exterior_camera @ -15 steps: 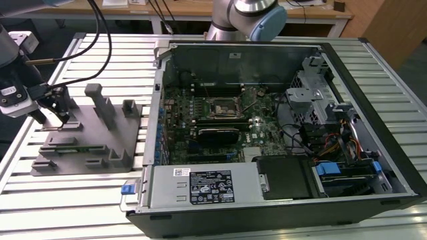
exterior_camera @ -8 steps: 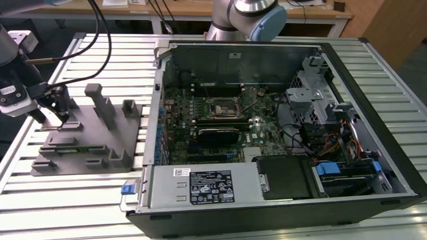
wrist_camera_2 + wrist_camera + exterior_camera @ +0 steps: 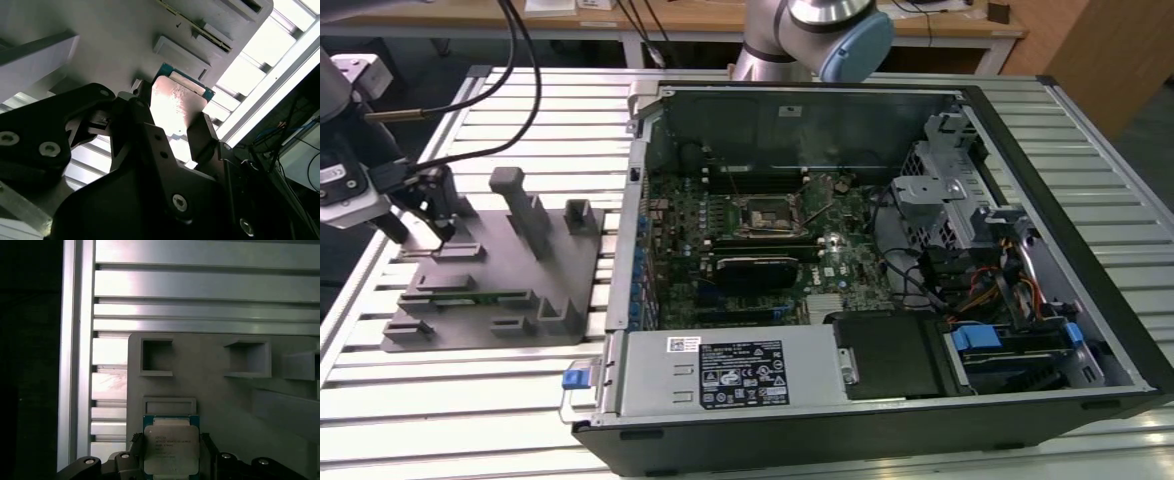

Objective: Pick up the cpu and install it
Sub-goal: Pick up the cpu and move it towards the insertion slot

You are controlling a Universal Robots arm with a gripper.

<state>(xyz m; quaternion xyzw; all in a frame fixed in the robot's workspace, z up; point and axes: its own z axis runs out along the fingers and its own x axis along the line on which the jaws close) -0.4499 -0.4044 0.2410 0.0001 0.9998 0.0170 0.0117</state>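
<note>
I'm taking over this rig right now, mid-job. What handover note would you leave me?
Gripper: shut on the small flat square silver-topped cpu, low over the grey plastic fixture block at the exterior view's left.
Done: cpu grasped. I cannot tell whether it has left the block.
Left: the install in the black-centred square socket on the motherboard inside the open black computer case.
</note>
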